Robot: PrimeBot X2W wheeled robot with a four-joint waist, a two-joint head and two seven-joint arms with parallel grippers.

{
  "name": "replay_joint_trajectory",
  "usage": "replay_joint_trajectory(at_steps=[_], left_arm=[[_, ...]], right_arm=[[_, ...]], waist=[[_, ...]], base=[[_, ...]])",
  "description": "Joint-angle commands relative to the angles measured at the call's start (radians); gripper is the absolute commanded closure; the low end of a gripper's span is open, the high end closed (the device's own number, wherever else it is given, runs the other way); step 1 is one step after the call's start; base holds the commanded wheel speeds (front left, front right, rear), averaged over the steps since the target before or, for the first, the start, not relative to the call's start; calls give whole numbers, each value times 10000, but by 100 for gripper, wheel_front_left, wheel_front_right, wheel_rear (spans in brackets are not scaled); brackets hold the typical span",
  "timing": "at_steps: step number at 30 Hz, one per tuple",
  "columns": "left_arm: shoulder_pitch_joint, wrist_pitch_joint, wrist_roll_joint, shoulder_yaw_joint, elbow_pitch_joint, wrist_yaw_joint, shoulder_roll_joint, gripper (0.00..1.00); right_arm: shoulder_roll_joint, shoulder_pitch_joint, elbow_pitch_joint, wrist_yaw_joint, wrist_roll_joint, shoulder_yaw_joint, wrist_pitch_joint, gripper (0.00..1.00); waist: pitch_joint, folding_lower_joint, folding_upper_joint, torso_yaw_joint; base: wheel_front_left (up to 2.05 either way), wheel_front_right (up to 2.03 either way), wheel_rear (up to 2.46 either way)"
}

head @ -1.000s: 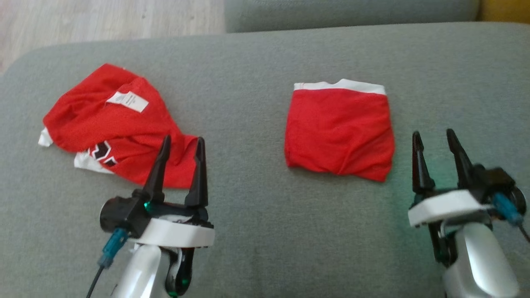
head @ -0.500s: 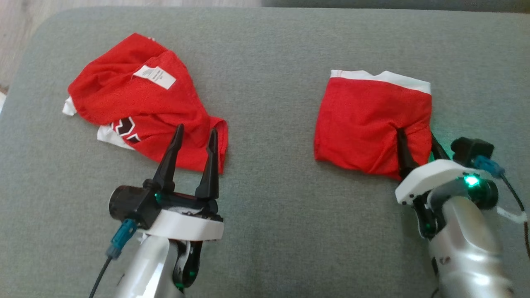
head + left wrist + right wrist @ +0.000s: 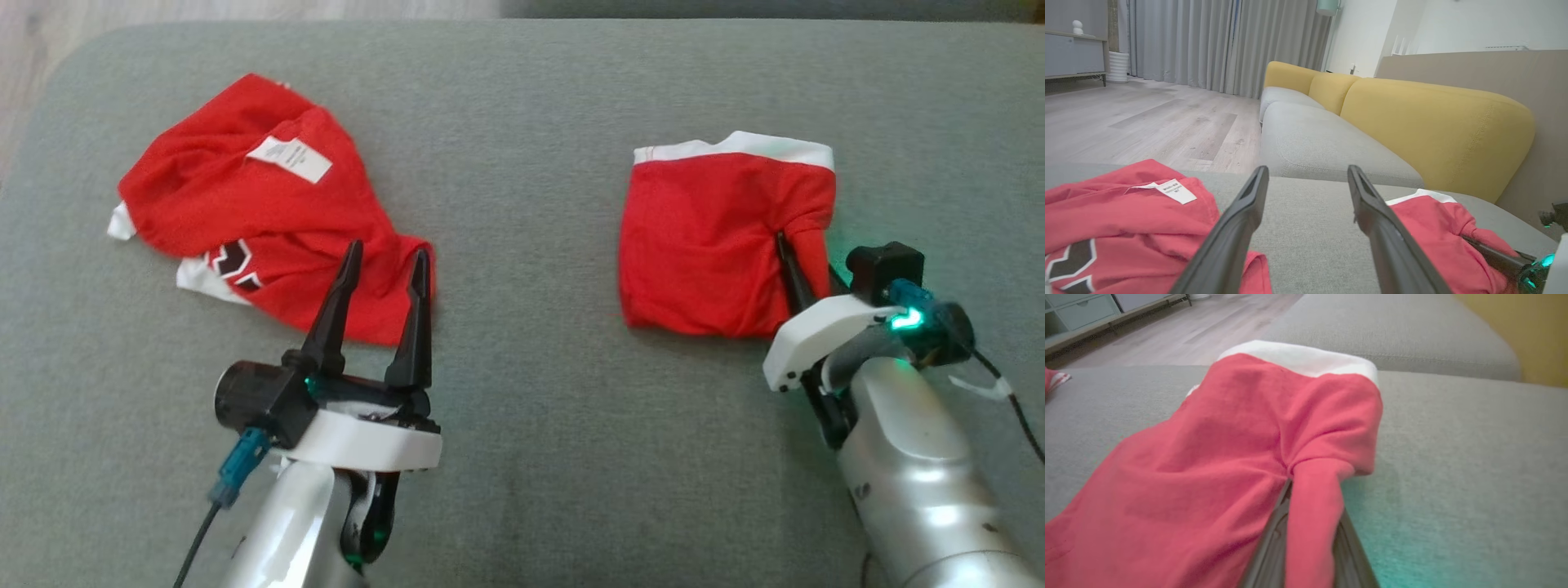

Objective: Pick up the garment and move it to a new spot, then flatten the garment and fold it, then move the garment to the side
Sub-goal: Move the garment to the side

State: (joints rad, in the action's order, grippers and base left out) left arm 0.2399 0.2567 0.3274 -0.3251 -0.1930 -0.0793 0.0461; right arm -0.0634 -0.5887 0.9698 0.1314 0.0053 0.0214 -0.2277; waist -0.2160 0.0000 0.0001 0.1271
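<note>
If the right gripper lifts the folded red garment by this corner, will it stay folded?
Probably not: the folded red garment bunches into a soft ridge where the right gripper pinches it, so it would likely droop and unfold. It looks thin and light; pushed, it should wrinkle rather than slide.

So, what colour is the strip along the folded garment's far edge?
White strip; clearest in head view.

Folded garment (image 3: 702,237) partly hides right end effector (image 3: 806,269).
</note>
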Motion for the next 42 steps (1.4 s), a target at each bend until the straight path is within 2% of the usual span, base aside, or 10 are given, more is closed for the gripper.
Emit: replay_joint_trajectory(at_steps=[1,5,10,19,26,32,38,39,40,42], left_arm=[[325,51,22,244,355,28,41,0],[360,51,53,188,438,54,41,0],[448,51,90,92,519,92,41,0],[705,51,125,24,697,108,41,0],[992,51,97,15,702,-5,41,0],[1225,51,84,75,703,-99,41,0],[1339,51,86,133,686,-163,41,0],[1342,51,87,138,682,-170,41,0],[1342,51,87,145,675,-174,41,0],[1331,51,84,170,637,-181,41,0]], right_arm=[[-90,-365,-306,-7,-199,158,-138,100],[-541,-470,-516,-7,-779,383,-140,100],[-1538,-617,-630,-7,-874,1262,277,100],[-4287,-839,-966,-7,520,3481,1209,100],[-6130,-1155,-1157,-7,1296,4227,1841,100],[-6993,-1542,-919,-7,1302,4051,2159,100],[-7139,-1777,-558,-7,1135,3476,2218,100],[-7129,-1798,-522,-7,1065,3396,2183,52],[-7104,-1824,-477,-7,1002,3275,2133,0],[-6991,-1869,-372,-7,849,3028,2069,0]], waist=[[62,0,-1,-137],[121,0,-1,-416],[122,0,-1,-672],[-295,0,-1,-754],[-879,0,-1,-572],[-1315,0,-1,-391],[-1480,0,-1,-294],[-1478,0,-1,-289],[-1470,0,-1,-291],[-1401,0,-1,-308]], base=[[0,0,0],[0,0,0],[0,0,0],[0,0,0],[0,0,0],[0,0,0],[0,0,0],[0,0,0],[0,0,0],[0,0,0]])
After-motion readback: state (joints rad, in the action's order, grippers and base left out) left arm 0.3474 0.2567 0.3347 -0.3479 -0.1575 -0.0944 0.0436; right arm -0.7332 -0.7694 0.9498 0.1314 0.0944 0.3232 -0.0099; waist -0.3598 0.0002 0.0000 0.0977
